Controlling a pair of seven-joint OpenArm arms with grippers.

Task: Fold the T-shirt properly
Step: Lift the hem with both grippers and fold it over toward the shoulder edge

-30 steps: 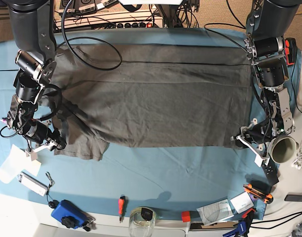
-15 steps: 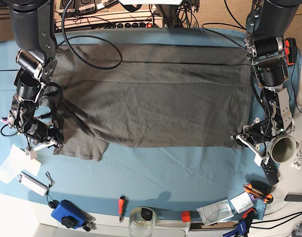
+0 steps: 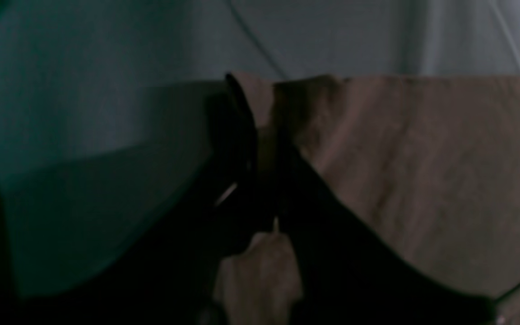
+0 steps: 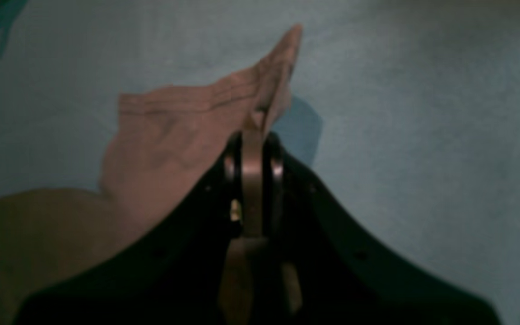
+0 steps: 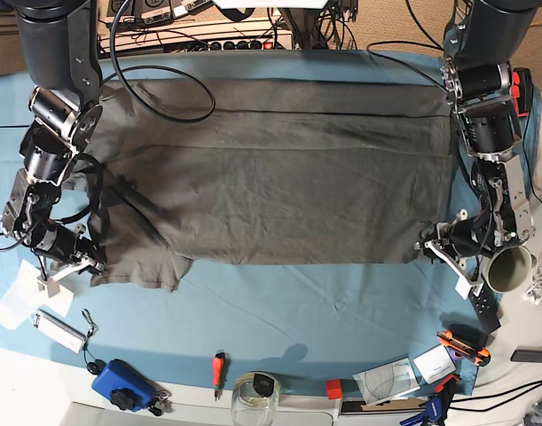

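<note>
The dark grey T-shirt [image 5: 279, 177] lies spread flat across the teal tablecloth [image 5: 297, 311], with one sleeve [image 5: 146, 262] sticking out at the near left. My right gripper [image 5: 91, 264] is at that sleeve's outer corner. In the right wrist view its jaws [image 4: 253, 140] are shut on a raised peak of the T-shirt [image 4: 169, 149]. My left gripper [image 5: 430, 247] is at the shirt's near right corner. In the left wrist view it [image 3: 262, 131] is shut with the T-shirt [image 3: 422, 171] edge pinched between the dark fingers.
A black cable [image 5: 164, 111] loops over the shirt's far left part. Along the near edge lie a white card [image 5: 18, 297], a blue device [image 5: 121, 382], a red screwdriver [image 5: 218, 366] and a glass jar [image 5: 255, 395]. A cup [image 5: 508, 266] and an orange cutter [image 5: 461, 344] sit at the right.
Both grippers have closed on the cloth. My right gripper has shifted slightly outward and nearer with the sleeve corner. The left gripper has barely moved.
</note>
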